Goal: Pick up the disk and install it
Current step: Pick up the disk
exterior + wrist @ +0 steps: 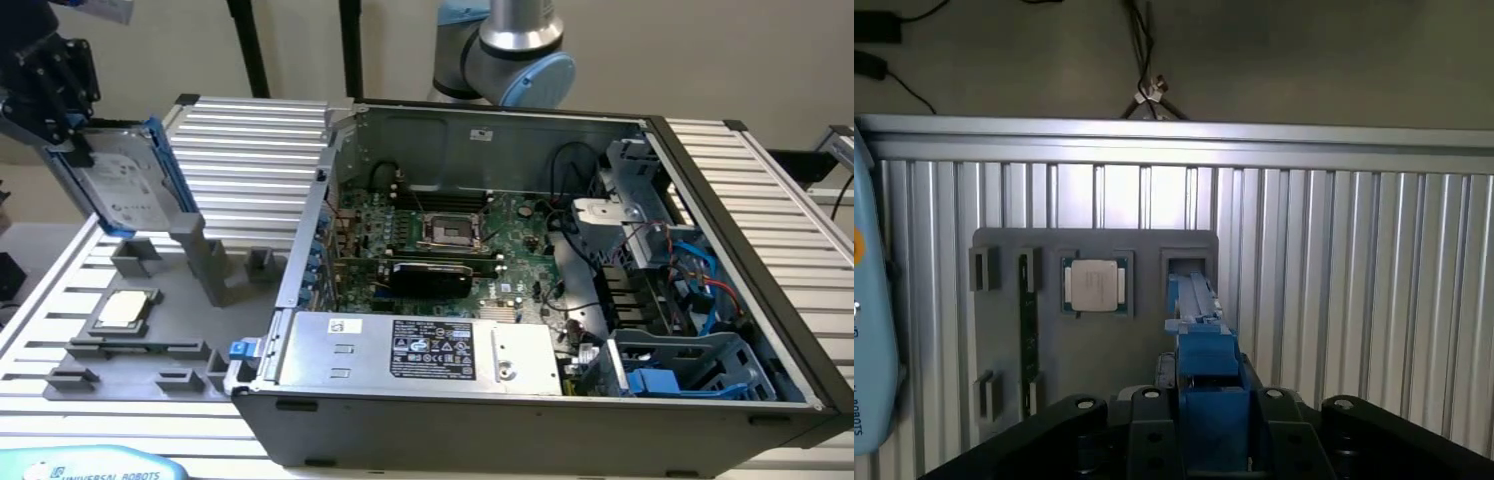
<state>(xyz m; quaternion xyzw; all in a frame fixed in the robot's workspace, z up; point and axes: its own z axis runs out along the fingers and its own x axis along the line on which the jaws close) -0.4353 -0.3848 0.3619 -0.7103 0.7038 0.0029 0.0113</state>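
Blue plastic frames the disk [118,190], and the claw [74,135] is clamped on its upper end, one jaw on each side of the carrier, at the exterior view's left. The disk hangs on edge and slightly tilted, white label facing out, over the far part of the grey holder [187,325] on the ribbed metal surface [254,130]. Its lower end sits right by the holder's slot; whether it is clear of it I cannot tell. From the wrist, the carrier's blue edge [1204,350] runs out from between the black fingers [1149,430] toward that slot. Just beside the slot, a small square silvery chip [120,308] lies flat in its own recess. Well apart, to the exterior view's right, the open computer case [534,125] lies on the surface, with a silver box [420,350] along its near edge and a blue drive cage [694,365] in its near right corner.
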